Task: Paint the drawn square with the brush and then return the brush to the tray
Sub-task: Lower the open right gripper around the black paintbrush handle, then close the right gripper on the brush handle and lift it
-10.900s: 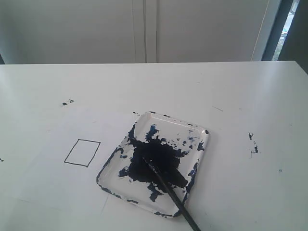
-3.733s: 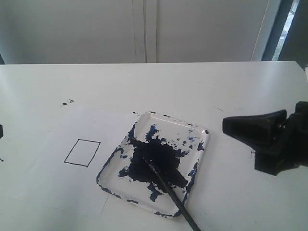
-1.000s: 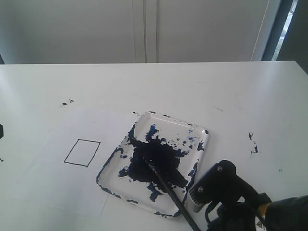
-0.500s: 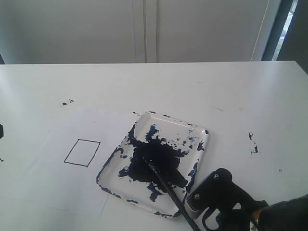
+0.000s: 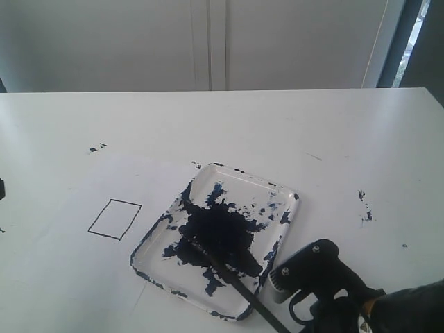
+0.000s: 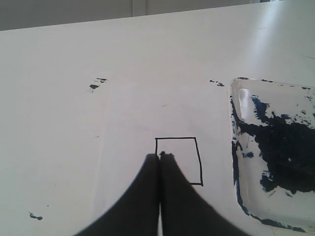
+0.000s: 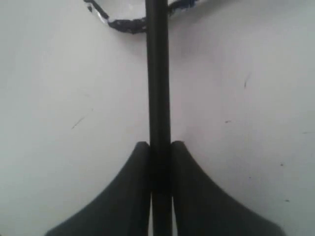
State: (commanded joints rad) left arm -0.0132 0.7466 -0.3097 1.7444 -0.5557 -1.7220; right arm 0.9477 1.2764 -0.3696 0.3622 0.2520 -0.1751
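Just off the edge of the tray (image 5: 281, 189), the right gripper (image 7: 160, 145) is clamping its jaws on the handle of the brush (image 5: 232, 281), whose tip is lying in the tray's blue paint; the pick-up is being made. Next it is likely needing a lift and carry to the blank drawn square (image 5: 114, 219) beside the tray; the left gripper (image 6: 160, 157) is hovering there, fingers together, empty.

The right claw (image 7: 160, 145) presses its two dark fingers (image 7: 129, 196) against either side of the brush (image 7: 158, 73), whose straight black handle runs out from between them over the white, faintly scratched and specked worktop (image 7: 236, 73) and crosses the tray's (image 7: 123, 22) rounded, blue-smeared rim.
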